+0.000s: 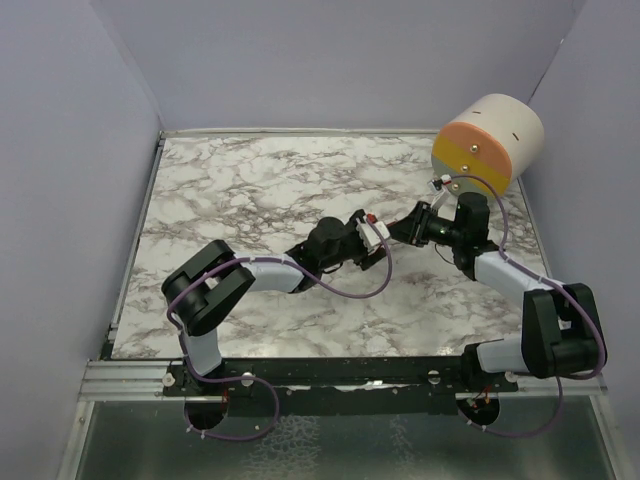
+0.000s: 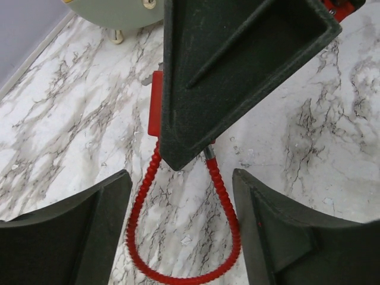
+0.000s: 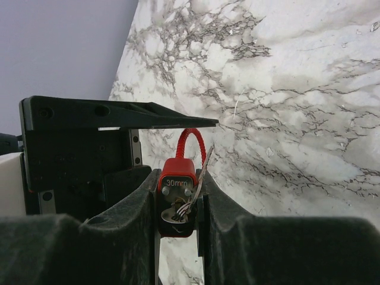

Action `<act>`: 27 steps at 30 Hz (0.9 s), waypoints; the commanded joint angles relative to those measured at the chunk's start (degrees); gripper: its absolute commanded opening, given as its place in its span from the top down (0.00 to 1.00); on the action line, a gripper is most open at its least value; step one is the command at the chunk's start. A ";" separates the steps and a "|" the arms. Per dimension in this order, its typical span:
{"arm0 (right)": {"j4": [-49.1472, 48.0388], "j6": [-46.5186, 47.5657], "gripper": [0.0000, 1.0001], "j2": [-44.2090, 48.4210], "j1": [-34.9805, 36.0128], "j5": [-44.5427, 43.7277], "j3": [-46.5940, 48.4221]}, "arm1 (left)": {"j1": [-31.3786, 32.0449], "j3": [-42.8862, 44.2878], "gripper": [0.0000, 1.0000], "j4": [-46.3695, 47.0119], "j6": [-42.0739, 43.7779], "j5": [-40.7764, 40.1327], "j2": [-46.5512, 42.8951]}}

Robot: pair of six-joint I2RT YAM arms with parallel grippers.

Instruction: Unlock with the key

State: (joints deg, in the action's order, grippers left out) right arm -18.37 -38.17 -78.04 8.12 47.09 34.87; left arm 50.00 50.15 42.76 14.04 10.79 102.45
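My right gripper [image 3: 179, 176] is shut on the red padlock [image 3: 177, 169], clamping its body from both sides. The lock's red ribbed cable shackle [image 3: 189, 138] points away from the wrist. A thin silvery key [image 3: 200, 171] on a wire ring lies against the lock's face by the keyhole; I cannot tell whether it is inserted. In the left wrist view the shackle loop [image 2: 184, 274] hangs between the fingers of my open left gripper [image 2: 183, 228], the right finger [image 2: 279, 225] close beside the cable. From above, both grippers [image 1: 392, 230] meet mid-table.
A cream and orange cylinder [image 1: 487, 140] lies on its side at the back right corner of the marble table [image 1: 250, 190]. Purple walls close in the left, back and right sides. The arms' cables loop over the table.
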 commanded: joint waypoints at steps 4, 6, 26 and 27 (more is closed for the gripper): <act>1.22 1.52 0.99 2.28 -0.31 2.04 0.55 | 0.28 1.40 0.58 1.97 0.74 -0.78 0.58; 1.40 1.50 0.99 2.28 -0.34 1.89 0.59 | 0.28 1.21 0.59 1.97 0.66 -0.81 0.27; 2.39 1.43 0.99 1.78 -0.30 0.55 1.12 | 0.28 -0.52 1.00 1.98 -0.07 -5.00 -1.53; 2.38 1.43 0.99 1.69 -0.30 0.55 1.16 | 0.28 -0.69 1.00 2.00 -0.07 -5.22 -1.60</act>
State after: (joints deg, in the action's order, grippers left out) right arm -16.69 -37.21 -77.17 8.08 47.20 34.89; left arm 50.50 50.13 42.78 14.28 8.95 102.78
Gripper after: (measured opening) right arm 0.233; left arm 0.160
